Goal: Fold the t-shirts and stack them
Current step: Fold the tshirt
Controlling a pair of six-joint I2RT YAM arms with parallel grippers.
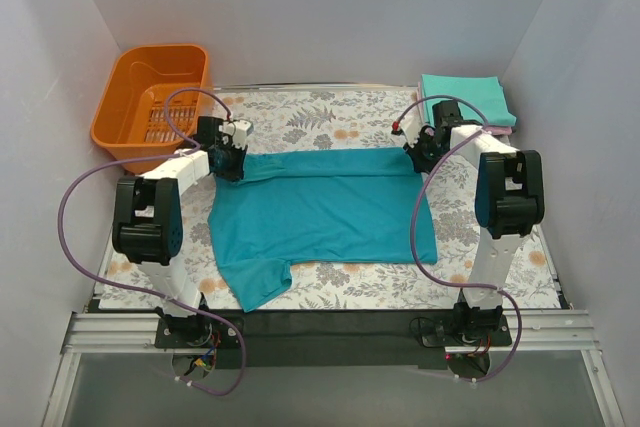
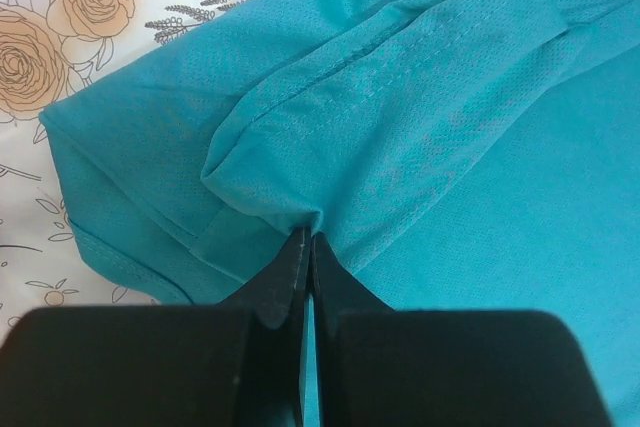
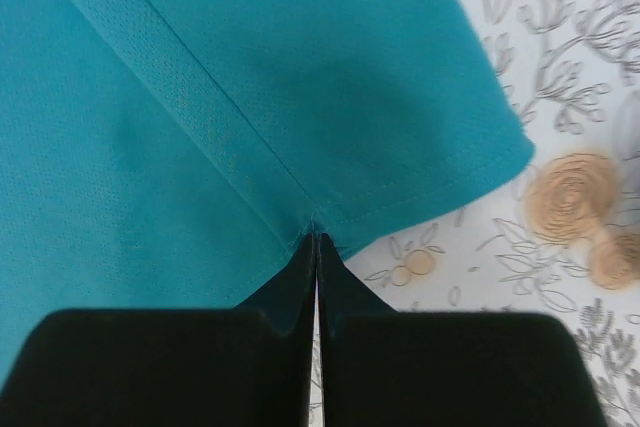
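A deep teal-blue t-shirt (image 1: 320,212) lies spread across the middle of the floral table, one sleeve (image 1: 255,282) pointing toward the near edge. My left gripper (image 1: 232,167) is shut on a raised fold at its far left corner; the left wrist view shows the tips (image 2: 308,239) pinching the bunched cloth (image 2: 400,117). At the far right corner my right gripper (image 1: 419,162) is shut on the hem. In the right wrist view its gripper (image 3: 316,239) nips the seamed edge of the cloth (image 3: 250,77). A folded mint-teal t-shirt (image 1: 462,99) rests on a folded pink one (image 1: 503,130) at the back right.
An orange plastic basket (image 1: 150,92) stands at the back left corner, just behind the left arm. White walls close in both sides and the back. The floral tablecloth (image 1: 330,112) shows beyond the shirt, and a black rail (image 1: 330,325) runs along the near edge.
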